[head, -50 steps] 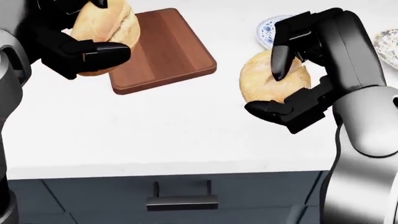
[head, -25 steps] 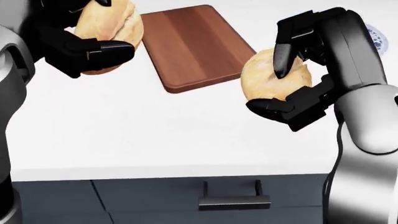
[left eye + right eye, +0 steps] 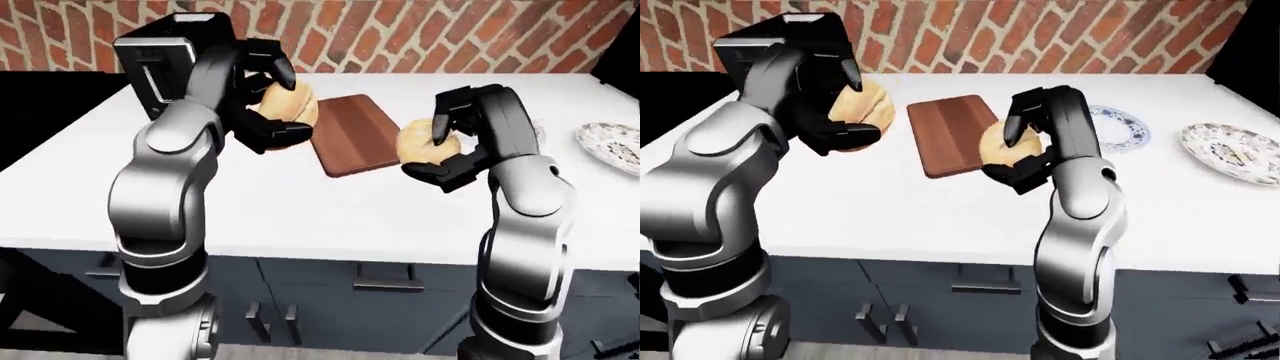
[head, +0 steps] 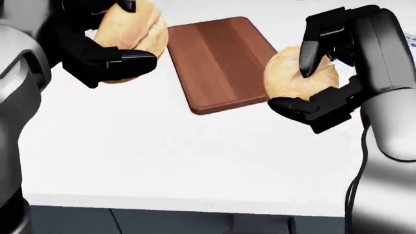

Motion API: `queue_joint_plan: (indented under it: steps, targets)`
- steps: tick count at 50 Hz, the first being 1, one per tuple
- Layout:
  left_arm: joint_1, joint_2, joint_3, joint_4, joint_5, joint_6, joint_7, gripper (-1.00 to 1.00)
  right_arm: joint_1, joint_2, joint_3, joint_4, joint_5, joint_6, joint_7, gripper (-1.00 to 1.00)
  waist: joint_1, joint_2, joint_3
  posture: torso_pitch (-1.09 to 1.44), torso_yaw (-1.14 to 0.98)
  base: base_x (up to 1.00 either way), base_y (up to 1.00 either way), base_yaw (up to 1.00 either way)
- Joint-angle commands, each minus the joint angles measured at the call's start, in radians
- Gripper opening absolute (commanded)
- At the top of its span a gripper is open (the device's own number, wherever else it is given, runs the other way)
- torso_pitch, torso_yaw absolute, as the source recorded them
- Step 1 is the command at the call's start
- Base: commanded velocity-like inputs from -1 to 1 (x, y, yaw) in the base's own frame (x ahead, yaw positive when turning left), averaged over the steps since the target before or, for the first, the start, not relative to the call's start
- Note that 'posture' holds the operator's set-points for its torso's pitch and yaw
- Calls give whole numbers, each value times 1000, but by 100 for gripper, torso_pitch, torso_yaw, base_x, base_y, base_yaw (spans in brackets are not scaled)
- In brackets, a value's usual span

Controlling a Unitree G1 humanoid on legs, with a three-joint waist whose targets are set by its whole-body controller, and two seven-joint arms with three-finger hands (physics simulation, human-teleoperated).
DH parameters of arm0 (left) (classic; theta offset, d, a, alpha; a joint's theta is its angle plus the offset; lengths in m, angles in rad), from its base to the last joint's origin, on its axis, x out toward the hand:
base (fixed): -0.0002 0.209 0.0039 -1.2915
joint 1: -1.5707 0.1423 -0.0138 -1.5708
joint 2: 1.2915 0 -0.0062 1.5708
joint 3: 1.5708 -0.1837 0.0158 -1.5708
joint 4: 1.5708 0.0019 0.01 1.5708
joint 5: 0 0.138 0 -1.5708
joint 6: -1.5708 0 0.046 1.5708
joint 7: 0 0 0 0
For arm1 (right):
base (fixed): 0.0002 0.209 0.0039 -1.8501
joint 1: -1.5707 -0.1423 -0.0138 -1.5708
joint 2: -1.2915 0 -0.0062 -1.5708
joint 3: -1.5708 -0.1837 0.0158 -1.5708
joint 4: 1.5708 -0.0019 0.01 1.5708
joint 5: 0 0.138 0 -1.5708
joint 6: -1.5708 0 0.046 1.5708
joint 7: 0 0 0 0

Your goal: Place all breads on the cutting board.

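**Two rolls in hand, none on board**

Left hand [image 4: 107, 51], black fingers clamped on round golden bread roll [image 4: 130, 29], held just left of brown rectangular wooden cutting board [image 4: 218, 58]. Right hand [image 4: 325, 78] grips 2nd pale roll [image 4: 292, 75] at board's right edge, above white counter [image 4: 162, 156]. Board bare. Left to do: lower and release both. Patterned plates [image 3: 1120, 124] unused.

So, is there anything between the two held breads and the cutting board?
Nothing visible. The cutting board is bare, with the left hand's bread at its left edge and the right hand's bread at its right edge.
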Motion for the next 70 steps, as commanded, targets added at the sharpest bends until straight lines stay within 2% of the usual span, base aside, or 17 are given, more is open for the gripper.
queue_joint_plan:
  steps: [1,2,3,4,5,12,16,17,18,23,26,29,30,35,48,58,70]
  targets:
    - [-22,18,34,-20,19,-18,15,-100,-28,4,22,-20,12,-31,1,-100,11,9,-28,0,0,10,0,100]
    - [-21,18,34,-20,19,-20,16,-100,-28,5,19,-20,14,-33,-1,-100,15,41,-42,0,0,11,0,100]
    - [-20,18,34,-18,19,-23,16,-100,-29,4,18,-19,14,-33,-3,-100,29,3,-25,0,0,11,0,100]
    - [-18,18,34,-15,18,-26,16,-100,-26,2,20,-18,13,-35,-2,-100,-6,31,-14,0,0,9,72,0]
    - [-18,17,34,-16,18,-25,16,-100,-25,2,20,-18,13,-36,-3,-100,22,-3,-13,0,0,1,9,0]
    - [-19,17,31,-17,17,-23,16,-100,-25,-9,-1,-40,30,-29,-13,-100,18,-23,12,0,0,0,0,0]
    - [-27,16,30,-17,18,-19,16,-100,-23,-17,-9,-57,42,-15,-11,-100,33,-97,-19,0,0,0,0,0]
    - [-27,15,28,-19,19,-17,16,-100,-22,-18,-10,-55,46,-16,-15,-100,31,-52,-27,0,0,0,-22,0]
    - [-26,14,28,-21,20,-15,16,-100,-22,-19,-10,-56,48,-14,-16,-100,16,-37,-33,0,0,0,0,-27]
    - [-19,12,27,-15,22,-27,15,-100,-20,-20,-3,-58,59,-8,-23,-100,8,-39,-43,0,0,0,0,-45]
    - [-15,12,28,-16,23,-29,13,-100,-17,-26,8,-48,44,-19,-23,-100,0,-24,-11,0,0,0,0,-13]
    - [-14,13,30,-21,23,-26,12,-100,-26,-25,13,-44,35,-19,-15,-100,-9,17,-17,0,0,0,0,0]
    - [-14,13,30,-22,23,-25,12,-100,-29,-24,15,-47,31,-16,-10,-100,-7,-11,-16,0,0,0,0,0]
    - [-6,13,26,-20,27,-34,9,-100,-35,-25,16,-47,15,-18,5,-100,5,-40,-25,0,0,0,0,0]
    - [-13,17,30,-50,31,-7,-5,-100,-153,-79,7,-20,-89,68,142,-100,7,-34,-23,0,0,0,0,0]
    - [-30,23,38,-68,17,19,0,-100,-296,-101,-52,235,26,-24,17,-100,2,-28,-18,0,0,0,0,0]
    - [-24,15,31,-63,11,9,10,-100,-411,-117,-56,550,178,-157,-172,-100,7,-31,-24,0,0,0,0,0]
